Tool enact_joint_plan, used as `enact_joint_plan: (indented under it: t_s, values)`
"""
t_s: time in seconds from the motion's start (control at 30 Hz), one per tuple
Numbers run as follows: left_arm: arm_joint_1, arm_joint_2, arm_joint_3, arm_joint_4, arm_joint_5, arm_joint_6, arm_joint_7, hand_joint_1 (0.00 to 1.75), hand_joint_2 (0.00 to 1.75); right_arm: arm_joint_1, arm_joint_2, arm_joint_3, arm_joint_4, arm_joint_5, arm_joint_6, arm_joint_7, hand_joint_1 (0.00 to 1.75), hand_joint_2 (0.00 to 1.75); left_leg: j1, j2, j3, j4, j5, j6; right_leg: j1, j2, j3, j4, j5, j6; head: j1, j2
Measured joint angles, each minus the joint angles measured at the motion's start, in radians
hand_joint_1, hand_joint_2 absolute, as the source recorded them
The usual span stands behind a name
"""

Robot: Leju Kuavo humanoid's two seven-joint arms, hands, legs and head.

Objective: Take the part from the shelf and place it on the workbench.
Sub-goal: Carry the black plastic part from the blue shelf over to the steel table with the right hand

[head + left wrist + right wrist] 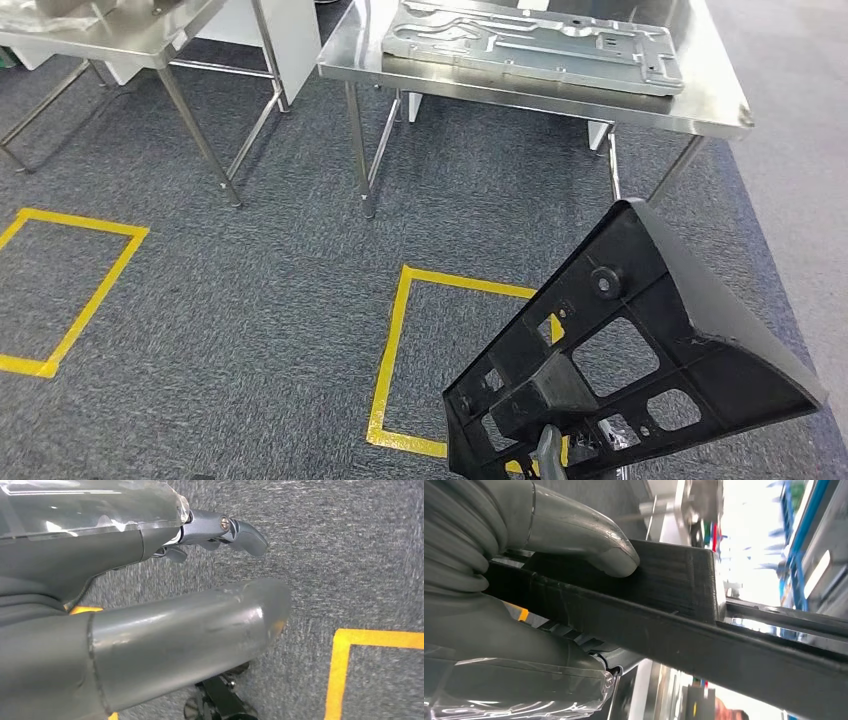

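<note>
Carry step in hand — black part gripped by right robot hand, thumb pressed on its edge. Left robot hand held empty, fingers apart, over carpet. Worktop well ahead of right robot hand — approach judged needed, then set-down beside metal plate.

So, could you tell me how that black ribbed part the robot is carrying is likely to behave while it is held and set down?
The black part looks rigid: its ribs and straight edges show no sag. With its many cut-outs it is probably light for its size. It may tend to swing or twist, since the right hand grips it near one end and most of it juts beyond the thumb.
</note>
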Motion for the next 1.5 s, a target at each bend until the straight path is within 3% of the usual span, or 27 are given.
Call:
enact_joint_plan:
  t_s: [0.07, 0.1, 0.13, 0.2, 0.23, 0.27, 0.3, 0.33, 0.4, 0.47, 0.5, 0.53, 0.57, 0.63, 0.7, 0.8, 0.87, 0.97, 1.03, 1.07, 1.1, 1.13, 1.2, 1.27, 1.37, 1.43, 1.5]
  values:
    - [0.0, 0.0, 0.0, 0.0, 0.0, 0.0, 0.0, 0.0, 0.0, 0.0, 0.0, 0.0, 0.0, 0.0, 0.0, 0.0, 1.75, 1.75, 0.0, 0.005, 0.0, 0.0, -0.001, 0.0, 0.0, -0.001, -0.005, 0.008, 0.0, 0.0, 0.0, 0.0]
    - [0.0, 0.0, 0.0, 0.0, 0.0, 0.0, 0.0, 0.0, 0.0, 0.0, -0.001, 0.0, 0.0, 0.001, -0.001, 0.001, 1.75, 1.75, 0.0, 0.011, 0.002, 0.0, -0.002, 0.0, 0.0, -0.002, 0.001, -0.006, 0.015, 0.0, 0.0, 0.0]
    - [-0.001, 0.0, 0.0, 0.001, 0.0, 0.0, 0.0, 0.0, 0.0, 0.001, -0.003, 0.0, 0.0, 0.003, -0.002, 0.002, 1.75, 1.75, -0.001, 0.022, 0.007, 0.0, -0.006, -0.001, 0.001, -0.008, 0.026, -0.055, 0.048, -0.003, 0.0, 0.0]
    - [-0.004, -0.002, 0.0, 0.004, -0.001, -0.002, 0.0, 0.0, 0.0, -0.001, -0.006, 0.002, -0.001, 0.008, -0.004, 0.005, 1.75, 1.75, -0.005, 0.059, 0.021, -0.001, -0.018, -0.011, 0.015, -0.055, 0.101, -0.203, 0.117, -0.022, 0.0, 0.0]
    - [-0.006, -0.003, 0.0, 0.005, -0.002, -0.002, 0.0, 0.0, 0.0, -0.002, -0.007, 0.003, -0.003, 0.01, -0.006, 0.006, 1.75, 1.75, -0.007, 0.076, 0.028, -0.002, -0.024, -0.017, 0.023, -0.072, 0.131, -0.263, 0.137, -0.033, 0.0, 0.0]
    - [-0.007, -0.004, 0.0, 0.007, -0.002, -0.003, 0.0, 0.0, 0.0, -0.002, -0.008, 0.005, -0.004, 0.011, -0.007, 0.008, 1.75, 1.75, -0.009, 0.092, 0.035, -0.006, -0.028, -0.023, 0.029, -0.08, 0.143, -0.29, 0.138, -0.041, 0.0, 0.0]
    - [-0.008, -0.004, 0.0, 0.007, -0.003, -0.003, 0.0, 0.0, 0.0, -0.001, -0.008, 0.006, -0.006, 0.012, -0.009, 0.009, 1.75, 1.75, -0.011, 0.104, 0.042, -0.012, -0.03, -0.029, 0.027, -0.065, 0.146, -0.296, 0.141, -0.045, 0.001, 0.0]
    - [-0.01, -0.004, 0.0, 0.007, -0.003, -0.004, 0.0, 0.0, 0.0, 0.001, -0.008, 0.007, -0.007, 0.012, -0.01, 0.01, 1.75, 1.75, -0.011, 0.102, 0.049, -0.01, -0.037, -0.034, 0.023, -0.051, 0.152, -0.305, 0.144, -0.049, 0.0, 0.0]
    - [-0.013, -0.005, 0.0, 0.008, -0.003, -0.005, 0.0, 0.0, 0.0, 0.0, -0.009, 0.011, -0.007, 0.012, -0.012, 0.013, 1.75, 1.75, -0.009, 0.058, 0.031, 0.048, -0.075, -0.041, 0.014, -0.028, 0.164, -0.322, 0.151, -0.056, -0.004, 0.0]
    - [-0.009, -0.005, 0.0, 0.008, -0.004, -0.006, 0.0, 0.0, 0.0, -0.003, -0.01, 0.015, -0.006, 0.013, -0.013, 0.016, 1.75, 1.75, -0.005, 0.003, -0.033, 0.177, -0.128, -0.045, 0.01, -0.003, 0.167, -0.324, 0.152, -0.061, -0.008, 0.0]
    - [-0.006, -0.004, 0.0, 0.008, -0.004, -0.006, 0.0, 0.0, 0.0, -0.003, -0.011, 0.017, -0.006, 0.014, -0.014, 0.018, 1.75, 1.75, -0.005, -0.009, -0.065, 0.229, -0.138, -0.047, 0.01, 0.011, 0.168, -0.323, 0.151, -0.062, -0.008, 0.0]
    - [-0.002, -0.004, 0.0, 0.008, -0.004, -0.006, -0.001, 0.0, 0.0, -0.003, -0.011, 0.018, -0.006, 0.017, -0.018, 0.02, 1.75, 1.75, -0.004, -0.014, -0.084, 0.25, -0.128, -0.049, 0.01, 0.024, 0.169, -0.321, 0.149, -0.063, -0.009, 0.0]
    - [-0.001, -0.004, 0.0, 0.008, -0.004, -0.006, -0.002, 0.0, 0.0, -0.003, -0.012, 0.019, -0.005, 0.024, -0.026, 0.024, 1.75, 1.75, -0.003, -0.017, -0.087, 0.232, -0.1, -0.051, 0.009, 0.035, 0.172, -0.318, 0.146, -0.062, -0.01, 0.0]
    - [-0.002, -0.003, 0.0, 0.008, -0.004, -0.006, -0.006, 0.0, 0.0, -0.002, -0.013, 0.019, -0.005, 0.041, -0.045, 0.033, 1.75, 1.75, 0.0, -0.021, -0.056, 0.123, -0.022, -0.053, 0.007, 0.05, 0.175, -0.309, 0.137, -0.056, -0.013, 0.0]
    - [-0.006, -0.004, 0.0, 0.009, -0.004, -0.008, -0.009, 0.0, 0.0, -0.002, -0.013, 0.02, -0.005, 0.05, -0.055, 0.038, 1.75, 1.75, 0.002, -0.031, -0.032, 0.042, 0.011, -0.047, 0.01, 0.059, 0.169, -0.292, 0.126, -0.044, -0.017, 0.0]
    - [-0.007, -0.004, 0.0, 0.01, -0.005, -0.009, -0.009, 0.0, 0.0, -0.002, -0.013, 0.021, -0.005, 0.054, -0.059, 0.039, 1.75, 1.75, -0.001, -0.037, -0.034, 0.031, 0.009, -0.024, 0.012, 0.062, 0.16, -0.285, 0.122, -0.03, -0.017, 0.0]
    - [-0.007, -0.005, 0.0, 0.011, -0.005, -0.009, -0.009, 0.0, 0.0, -0.003, -0.013, 0.022, -0.005, 0.057, -0.065, 0.039, 1.75, 1.75, -0.001, -0.035, -0.034, 0.028, 0.013, -0.012, 0.01, 0.043, 0.152, -0.263, 0.106, -0.021, -0.014, 0.0]
    - [-0.006, -0.005, 0.0, 0.011, -0.006, -0.009, -0.009, 0.0, 0.0, -0.007, -0.014, 0.026, -0.004, 0.063, -0.072, 0.041, 1.75, 1.75, -0.002, -0.028, -0.034, 0.026, 0.013, 0.0, 0.007, 0.006, 0.081, -0.114, 0.027, -0.009, -0.007, 0.0]
    - [-0.004, -0.004, 0.0, 0.011, -0.006, -0.009, -0.008, 0.0, 0.0, -0.008, -0.015, 0.029, -0.001, 0.065, -0.077, 0.045, 1.75, 1.75, -0.004, -0.022, -0.034, 0.026, 0.012, 0.002, 0.006, 0.002, 0.035, -0.03, 0.004, -0.008, -0.006, 0.0]
    - [-0.003, -0.004, 0.0, 0.011, -0.006, -0.008, -0.007, 0.0, 0.0, -0.008, -0.016, 0.031, 0.001, 0.066, -0.08, 0.048, 1.75, 1.75, -0.006, -0.019, -0.033, 0.026, 0.011, 0.002, 0.007, 0.001, 0.034, -0.032, 0.017, -0.011, -0.006, 0.0]
    - [-0.003, -0.004, 0.0, 0.011, -0.006, -0.008, -0.006, 0.0, 0.0, -0.008, -0.017, 0.032, 0.002, 0.066, -0.084, 0.052, 1.75, 1.75, -0.008, -0.018, -0.031, 0.026, 0.01, 0.002, 0.009, 0.0, 0.052, -0.07, 0.045, -0.017, -0.006, 0.0]
    - [-0.003, -0.004, 0.0, 0.011, -0.008, -0.008, -0.006, 0.0, 0.0, -0.008, -0.018, 0.033, 0.003, 0.067, -0.088, 0.056, 1.75, 1.75, -0.01, -0.018, -0.029, 0.026, 0.009, 0.002, 0.013, -0.002, 0.085, -0.134, 0.078, -0.028, -0.006, 0.0]
    - [-0.003, -0.008, 0.0, 0.012, -0.012, -0.008, -0.005, 0.0, 0.0, -0.009, -0.019, 0.034, 0.004, 0.068, -0.094, 0.06, 1.75, 1.75, -0.013, -0.016, -0.026, 0.025, 0.006, -0.002, 0.023, -0.013, 0.141, -0.246, 0.117, -0.05, -0.007, 0.0]
    - [-0.002, -0.01, 0.0, 0.013, -0.015, -0.008, -0.002, 0.0, 0.0, -0.01, -0.02, 0.039, 0.005, 0.068, -0.099, 0.066, 1.75, 1.75, -0.012, -0.013, -0.024, 0.021, 0.005, -0.011, 0.03, -0.019, 0.156, -0.281, 0.118, -0.062, -0.005, 0.0]
    - [-0.002, -0.009, 0.0, 0.013, -0.016, -0.008, 0.002, 0.0, 0.0, -0.009, -0.023, 0.047, 0.006, 0.068, -0.109, 0.078, 1.75, 1.75, -0.012, -0.011, -0.017, 0.022, -0.002, -0.027, 0.024, -0.014, 0.172, -0.31, 0.13, -0.064, -0.002, 0.0]
    - [-0.002, -0.008, 0.0, 0.013, -0.016, -0.008, 0.004, 0.0, 0.0, -0.011, -0.023, 0.049, 0.01, 0.069, -0.112, 0.082, 1.75, 1.75, -0.011, -0.016, -0.043, 0.086, -0.041, -0.036, 0.016, -0.013, 0.188, -0.329, 0.137, -0.066, -0.005, 0.0]
    - [0.001, -0.008, 0.0, 0.013, -0.016, -0.008, 0.008, 0.0, 0.0, -0.011, -0.024, 0.051, 0.015, 0.069, -0.115, 0.087, 1.75, 1.75, -0.009, -0.019, -0.104, 0.205, -0.095, -0.043, 0.017, -0.011, 0.191, -0.33, 0.133, -0.071, -0.008, 0.0]
